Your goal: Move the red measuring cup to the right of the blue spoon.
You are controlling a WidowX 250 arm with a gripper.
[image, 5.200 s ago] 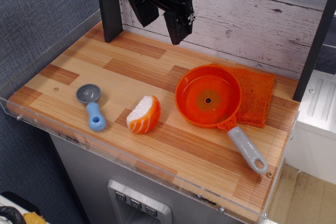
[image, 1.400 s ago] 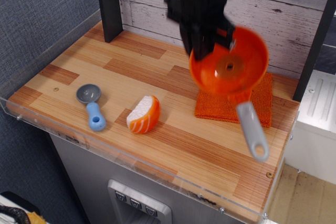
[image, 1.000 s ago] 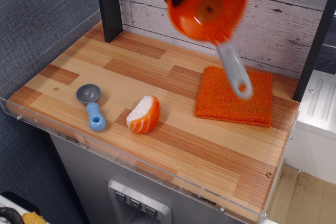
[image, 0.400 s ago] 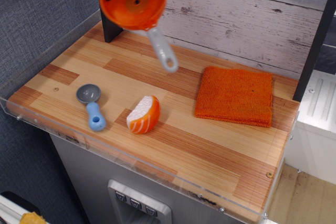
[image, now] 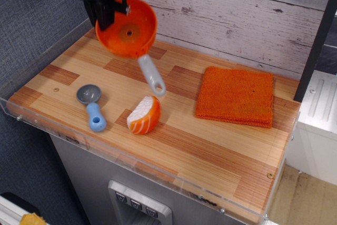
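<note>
The red measuring cup is held in the air, tilted, over the back left of the wooden table. Its long grey handle hangs down to the right, its tip just above the sushi piece. My gripper is shut on the cup's left rim, its black body dark against the post behind. The blue spoon lies flat near the front left edge, grey bowl at the back, light-blue handle pointing forward. The cup hangs above and to the right of the spoon, apart from it.
An orange-white sushi piece lies right of the spoon. An orange cloth lies at the right. A black post stands at the back left. A clear acrylic rim runs along the table's front and left.
The gripper took the cup off the cloth, lifted it and carried it left across the table. In the last moment it came down somewhat over the back left.
</note>
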